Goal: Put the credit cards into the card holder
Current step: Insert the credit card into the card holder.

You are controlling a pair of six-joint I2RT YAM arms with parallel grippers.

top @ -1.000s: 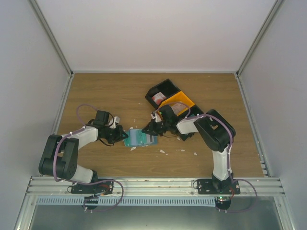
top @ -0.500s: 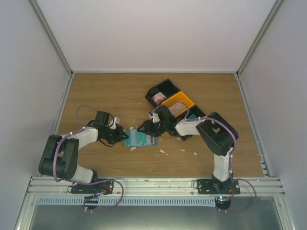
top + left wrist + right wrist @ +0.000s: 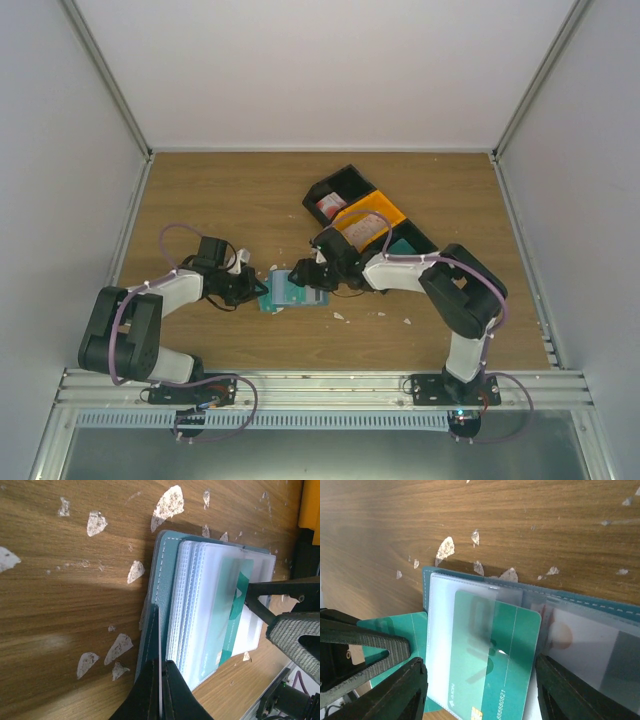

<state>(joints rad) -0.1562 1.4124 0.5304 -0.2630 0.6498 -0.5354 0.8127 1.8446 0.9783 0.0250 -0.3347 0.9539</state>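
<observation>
The teal card holder (image 3: 288,290) lies open on the wood, its clear sleeves fanned out (image 3: 200,605). My left gripper (image 3: 258,291) is shut on the holder's thin teal cover flap (image 3: 161,667). A green credit card (image 3: 495,665) with a chip and numbers sits partly inside a clear sleeve, its right part sticking out. My right gripper (image 3: 482,690) is open, one finger on each side of that card and apart from it. Another sleeve holds a pinkish-white card (image 3: 580,640).
A black and orange divided tray (image 3: 362,208) stands behind the right arm, with a red-and-white card (image 3: 328,206) in one bin and a teal block (image 3: 403,245) beside it. White scraps (image 3: 338,316) litter the wood round the holder.
My right gripper has opened and let go of the green card, which stays in the sleeve. The right arm has shifted left over the holder. The left gripper keeps its hold.
</observation>
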